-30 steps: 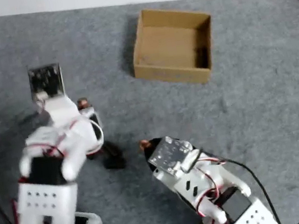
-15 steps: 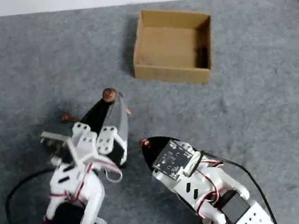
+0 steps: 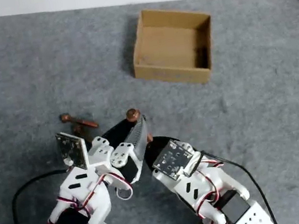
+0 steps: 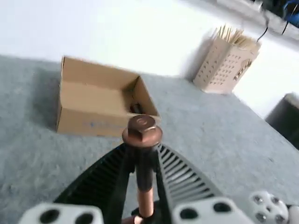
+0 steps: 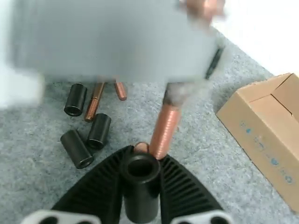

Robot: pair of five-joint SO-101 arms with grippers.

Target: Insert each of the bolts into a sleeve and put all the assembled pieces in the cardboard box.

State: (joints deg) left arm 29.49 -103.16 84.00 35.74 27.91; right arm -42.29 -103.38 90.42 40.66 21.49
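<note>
Bolt (image 4: 143,170), copper-coloured with hex head, gripped by left tool (image 4: 142,148).

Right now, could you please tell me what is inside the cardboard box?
The cardboard box holds one dark piece in a corner; the floor elsewhere looks bare. Whether that piece is already assembled cannot be seen.

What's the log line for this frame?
left gripper: shut on bolt | right gripper: shut on sleeve | bolt tip beside sleeve mouth, not inserted
</note>
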